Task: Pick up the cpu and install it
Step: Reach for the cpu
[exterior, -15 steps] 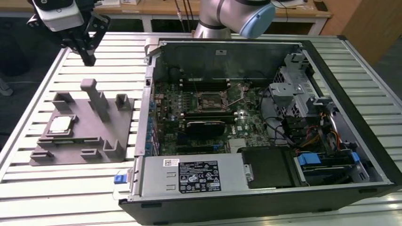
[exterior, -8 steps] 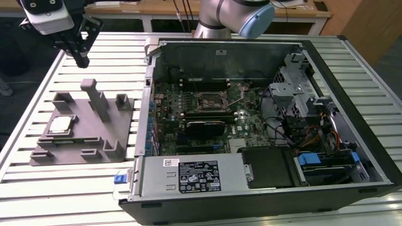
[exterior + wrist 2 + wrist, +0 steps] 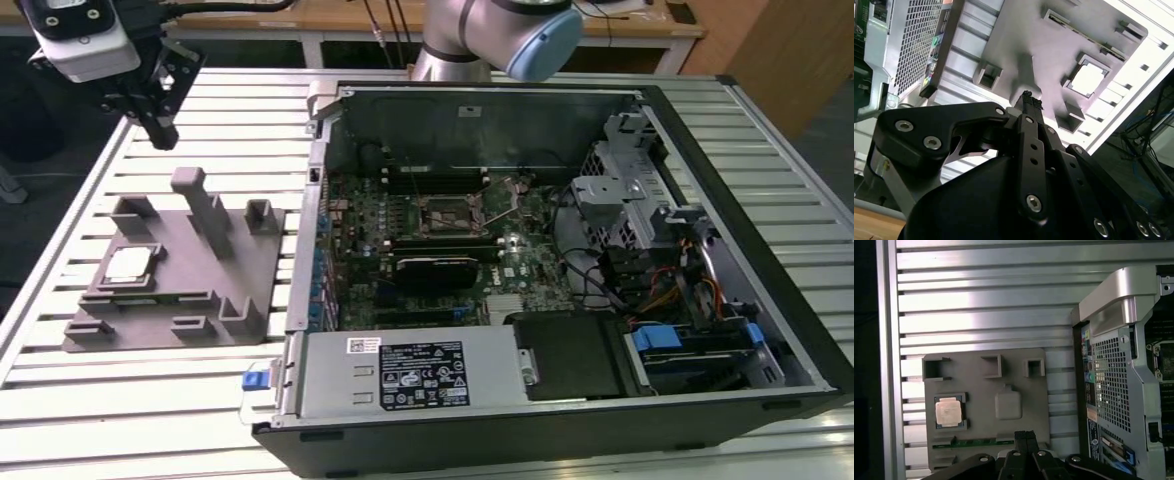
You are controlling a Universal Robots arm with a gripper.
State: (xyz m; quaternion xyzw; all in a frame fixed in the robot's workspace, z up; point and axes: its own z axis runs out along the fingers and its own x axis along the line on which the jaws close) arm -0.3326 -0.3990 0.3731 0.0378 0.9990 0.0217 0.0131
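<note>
The cpu (image 3: 130,265) lies flat in a square recess of the grey fixture (image 3: 180,285), untouched. The gripper (image 3: 162,138) hangs above the fixture, fingers pressed together and holding nothing. For a clean pick, I judge it must open and come down square over the chip's edges.

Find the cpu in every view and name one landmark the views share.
Exterior view: the cpu lies in a recess of the grey fixture, toward the exterior view's left, outside the computer case.
First wrist view: the cpu sits in a square recess on the fixture's side away from the case.
Second wrist view: the cpu shines pale in that same recess.
Shared landmark: the grey fixture.
</note>
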